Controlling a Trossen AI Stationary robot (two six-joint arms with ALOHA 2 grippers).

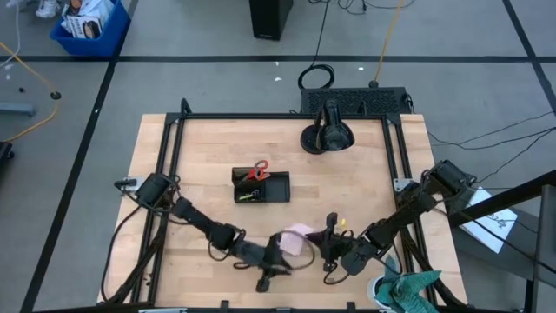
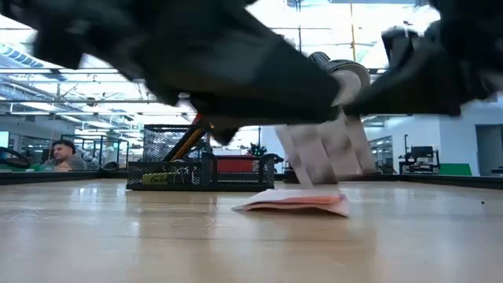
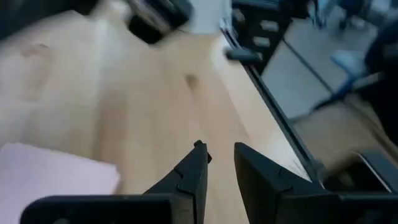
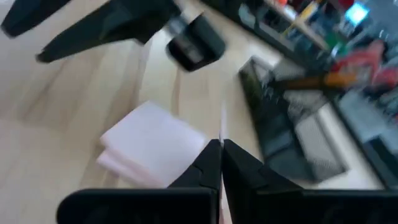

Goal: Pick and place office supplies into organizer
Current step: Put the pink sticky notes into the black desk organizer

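The pink sticky-note pad (image 1: 298,235) lies flat on the table near the front edge, between my two grippers. One pale sheet (image 2: 326,153) stands up from the pad (image 2: 295,202), with my right gripper (image 4: 221,152) shut on it just right of the pad. My left gripper (image 3: 217,155) hovers at the pad's near left side, its fingers a little apart with nothing between them. The black organizer (image 1: 261,187) stands at mid-table with red-handled scissors (image 1: 257,170) in it. A small yellow-green piece (image 1: 343,223) lies by my right gripper. My right gripper pinches the upper edge of a thin sheet (image 4: 222,127) from the pad between its two fingers. It comes slanting down from the table's right side. The sheet rises edge-on from the pad, its lower end still on the pad, which rests on the table.
A pair of black headphones sits at the far edge. A teal cloth (image 1: 408,287) lies at the near right corner. A black frame rail (image 1: 174,139) borders the tabletop. Bare wood lies left of the organizer. A person (image 2: 63,155) sits beyond the table.
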